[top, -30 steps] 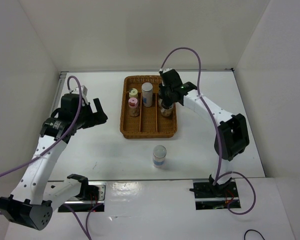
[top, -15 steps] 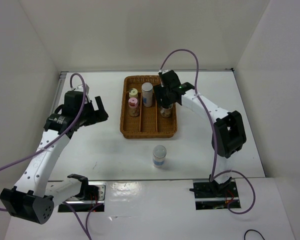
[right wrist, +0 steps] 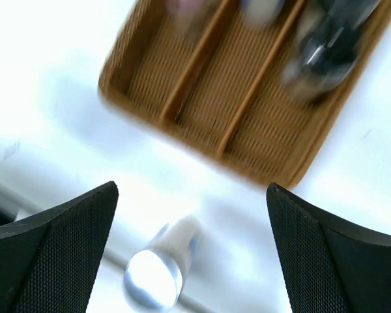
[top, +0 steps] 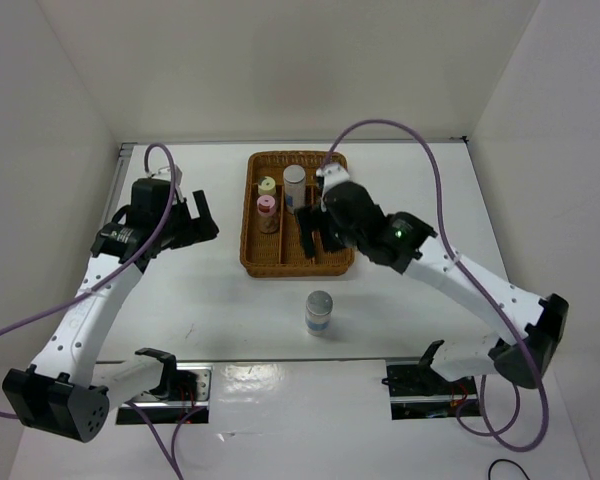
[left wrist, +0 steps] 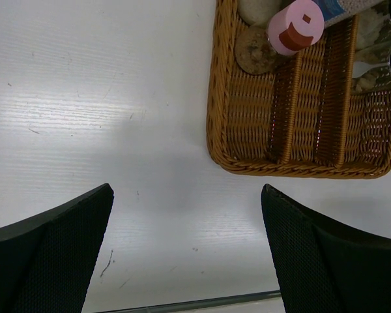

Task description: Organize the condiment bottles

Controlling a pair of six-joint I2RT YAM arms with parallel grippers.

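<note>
A wicker basket (top: 250, 255) stands at mid-table. In its left compartment are a cream-capped bottle (top: 267, 185) and a pink-capped bottle (top: 267, 207), and a white bottle (top: 294, 181) is in the middle one. My right gripper (top: 318, 240) hangs open and empty over the basket's near right part. The blurred right wrist view shows a black-capped bottle (right wrist: 326, 52) in the right compartment. The pale grey bottle with a blue label (top: 319, 312) stands alone on the table; it shows low between the right gripper's (right wrist: 192, 189) fingers. My left gripper (top: 202, 220) is open over bare table left of the basket.
In the left wrist view the basket's (left wrist: 300, 163) near left corner and the pink cap (left wrist: 294, 26) lie beyond the open left gripper (left wrist: 186, 195). White walls close in the table on three sides. Purple cables arc over both arms.
My right gripper opened, let go of the black-capped bottle in the basket's right compartment, and drew back toward the basket's near edge. Its elbow swung out to the right. The left arm barely shifted.
</note>
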